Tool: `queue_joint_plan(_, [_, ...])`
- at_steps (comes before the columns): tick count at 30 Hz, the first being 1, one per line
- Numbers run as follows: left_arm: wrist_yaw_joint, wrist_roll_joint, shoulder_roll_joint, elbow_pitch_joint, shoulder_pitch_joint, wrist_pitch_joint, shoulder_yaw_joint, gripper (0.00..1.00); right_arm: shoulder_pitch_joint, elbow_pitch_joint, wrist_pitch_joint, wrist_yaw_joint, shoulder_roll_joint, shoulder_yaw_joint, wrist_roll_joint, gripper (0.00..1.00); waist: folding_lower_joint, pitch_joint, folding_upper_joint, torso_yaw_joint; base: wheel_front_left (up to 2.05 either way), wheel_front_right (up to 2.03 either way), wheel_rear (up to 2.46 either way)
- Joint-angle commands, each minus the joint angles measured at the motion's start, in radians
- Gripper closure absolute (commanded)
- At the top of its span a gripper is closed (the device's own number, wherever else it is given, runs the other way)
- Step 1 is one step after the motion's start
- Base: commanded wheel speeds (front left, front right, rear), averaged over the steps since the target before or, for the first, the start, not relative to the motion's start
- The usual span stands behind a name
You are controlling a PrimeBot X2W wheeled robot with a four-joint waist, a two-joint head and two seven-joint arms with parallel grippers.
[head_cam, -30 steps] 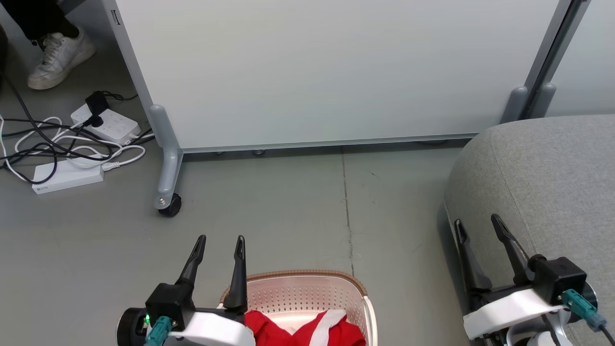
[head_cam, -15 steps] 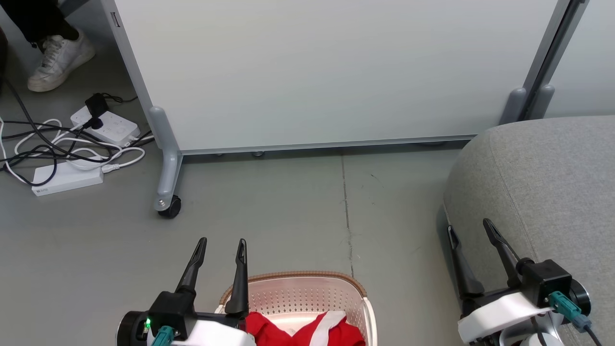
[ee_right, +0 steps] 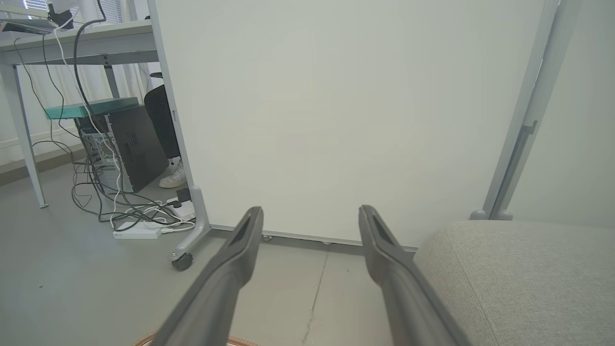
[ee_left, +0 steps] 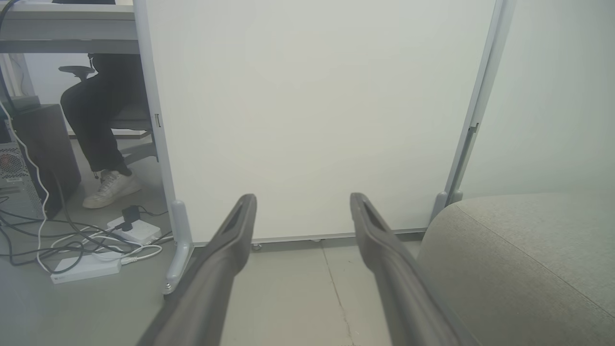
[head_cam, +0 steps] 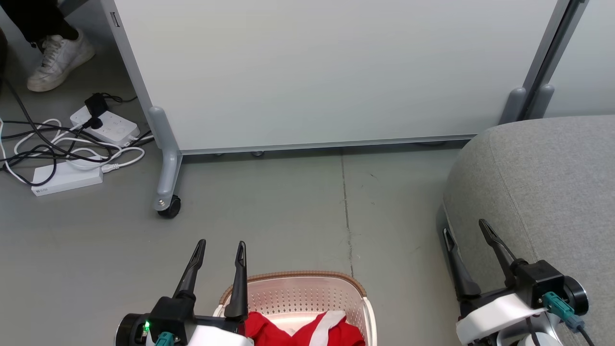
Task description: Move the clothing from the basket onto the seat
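Both tools stand with their fingers spread wide and nothing between them. The left gripper (head_cam: 220, 243) has sunk a little toward the bottom of the head view since a second ago. Its right finger crosses the left end of the brown rim of the basket (head_cam: 307, 275), so the basket sits just to that gripper's right, at the level of its finger bases. The clothing (head_cam: 300, 332) lies inside the basket, bunched red with a white band showing. It is right beside the left gripper's wrist and untouched by either tool. The right gripper (head_cam: 463, 227) has shifted more. It has drawn back and slightly toward the left gripper, its tips now lower in the head view than they were. It is apart from the basket, with bare floor (head_cam: 288, 211) between them. Its outer finger stands against the grey fabric of the seat (head_cam: 543, 182) and its inner finger against the seat's rounded left flank; whether either touches the fabric cannot be told. Ahead of both sets of fingertips rises a pale partition panel (head_cam: 312, 72) on a caster (head_cam: 169, 206). Beyond the left gripper's outer side lie power strips (head_cam: 67, 178) with tangled cables, and farther off a person's white shoe (head_cam: 60, 60), which has barely moved.
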Motion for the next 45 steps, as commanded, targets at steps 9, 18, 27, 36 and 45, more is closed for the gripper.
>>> queue_joint_plan(9, [-0.005, 0.001, 0.005, -0.001, 0.001, -0.002, 0.006, 0.0, -0.013, 0.008, -0.007, 0.002, -0.005, 0.003, 0.012, 0.0, 0.0, -0.001, 0.0, 0.0, 0.0, 0.0, 0.0])
queue_joint_plan(18, [-0.014, -0.012, 0.004, 0.019, 0.007, -0.002, 0.002, 0.0, -0.023, 0.026, -0.006, 0.002, -0.006, 0.0, 0.018, 0.0, 0.0, 0.023, 0.0, -0.025, 0.0, 0.0, 0.0])
queue_joint_plan(27, [-0.043, -0.008, 0.005, 0.142, -0.07, -0.002, 0.009, 0.0, -0.069, 0.018, -0.006, 0.002, -0.005, -0.016, 0.026, 0.0, 0.0, 0.182, 0.0, -0.102, 0.0, 0.0, 0.0])
queue_joint_plan(36, [-0.089, 0.18, 0.056, 0.639, -0.397, -0.002, -0.026, 0.0, -0.211, -0.045, -0.006, 0.002, -0.005, 0.005, 0.066, 0.0, 0.0, 0.535, 0.0, -0.212, 0.0, 0.0, 0.0])
queue_joint_plan(45, [-0.073, 0.29, 0.136, 1.0, -0.649, 0.029, -0.103, 0.0, -0.261, -0.091, -0.006, 0.002, -0.004, 0.048, 0.121, 0.0, 0.0, 0.714, 0.0, -0.279, 0.0, 0.0, 0.0])
